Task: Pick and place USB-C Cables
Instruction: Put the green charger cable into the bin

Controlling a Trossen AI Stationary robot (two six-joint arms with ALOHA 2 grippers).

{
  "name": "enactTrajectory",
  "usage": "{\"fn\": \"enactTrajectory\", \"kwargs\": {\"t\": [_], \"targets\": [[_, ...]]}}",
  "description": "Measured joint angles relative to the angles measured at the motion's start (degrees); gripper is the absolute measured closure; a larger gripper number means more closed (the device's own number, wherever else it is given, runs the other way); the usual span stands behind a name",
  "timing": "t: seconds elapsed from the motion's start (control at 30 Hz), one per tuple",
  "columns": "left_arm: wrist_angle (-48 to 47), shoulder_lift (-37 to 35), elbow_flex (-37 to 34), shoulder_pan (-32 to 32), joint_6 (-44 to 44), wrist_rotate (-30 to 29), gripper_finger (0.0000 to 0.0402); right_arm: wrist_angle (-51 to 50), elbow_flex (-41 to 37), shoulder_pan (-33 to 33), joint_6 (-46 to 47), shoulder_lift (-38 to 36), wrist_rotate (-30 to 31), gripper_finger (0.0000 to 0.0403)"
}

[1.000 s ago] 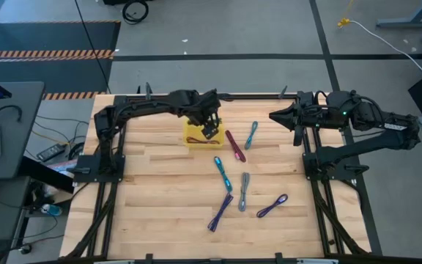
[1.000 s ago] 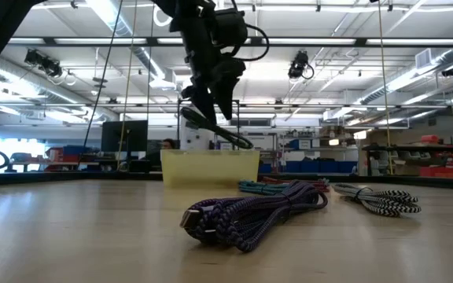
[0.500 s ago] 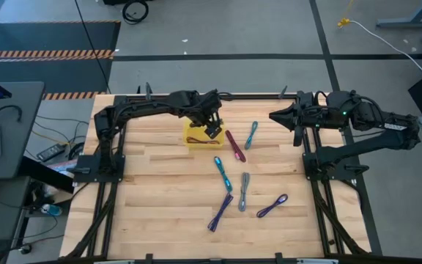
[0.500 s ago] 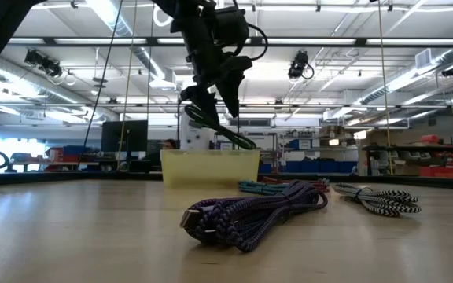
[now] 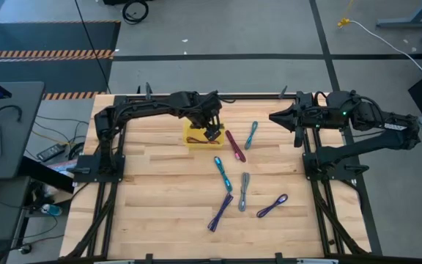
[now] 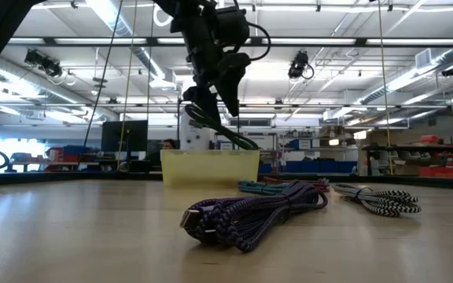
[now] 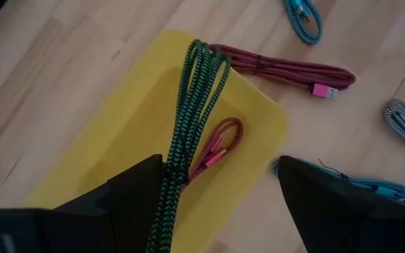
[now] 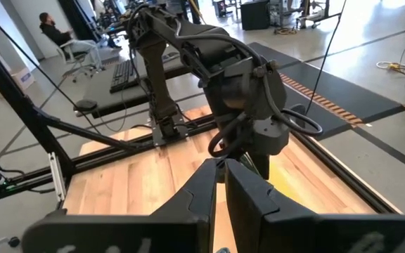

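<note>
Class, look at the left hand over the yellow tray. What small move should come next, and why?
Probably lower the left hand slightly. Its fingers are spread, yet the green cable hangs against one finger above the yellow tray, where a maroon cable lies.

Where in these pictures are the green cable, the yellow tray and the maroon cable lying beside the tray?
green cable (image 7: 192, 112), left wrist view, on the middle of its braided bundle.
yellow tray (image 7: 118, 133), left wrist view, on its bare floor.
maroon cable (image 7: 287, 69), left wrist view, on its braid near the pink plug.
</note>
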Motion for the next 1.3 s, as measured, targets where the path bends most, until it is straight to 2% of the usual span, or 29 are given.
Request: {"fn": "enactTrajectory", "kwargs": {"t": [0.2, 0.37, 0.5, 0.77, 0.83, 1.1, 1.2, 1.3], "targets": [[-0.07, 0.00, 0.00, -0.22, 4.38, -0.13, 0.0113, 0.00, 0.00, 0.00, 0.02, 0.00, -0.02, 0.0364], [-0.38, 0.00, 0.00, -0.26, 3.34, 0.07, 0.0113, 0.00, 0.00, 0.00, -0.32, 0.00, -0.02, 0.0364], [-0.50, 0.00, 0.00, -0.53, 8.40, -0.15, 0.0113, 0.00, 0.01, 0.00, -1.51, 0.00, -0.04, 0.0364], [-4.91, 0.00, -0.02, -0.64, 8.61, -6.54, 0.0113, 0.00, 0.00, 0.00, -1.99, 0.00, -0.98, 0.0364], [-6.07, 0.00, -0.02, -0.51, 8.48, -6.65, 0.0113, 0.00, 0.01, 0.00, -1.99, 0.00, -1.11, 0.0364], [-8.46, 0.00, -0.02, -0.54, -4.73, -5.34, 0.0113, 0.02, 0.00, 0.00, -1.97, 0.00, -1.14, 0.0364], [-3.10, 0.02, -0.04, -0.46, -9.74, -5.42, 0.0113, 0.05, 0.00, 0.00, -1.95, 0.02, -1.11, 0.0364], [4.50, 0.02, -0.02, -0.46, -11.01, -5.39, 0.0113, 0.07, 0.00, 0.00, -1.55, 0.02, -1.11, 0.0364]]}}
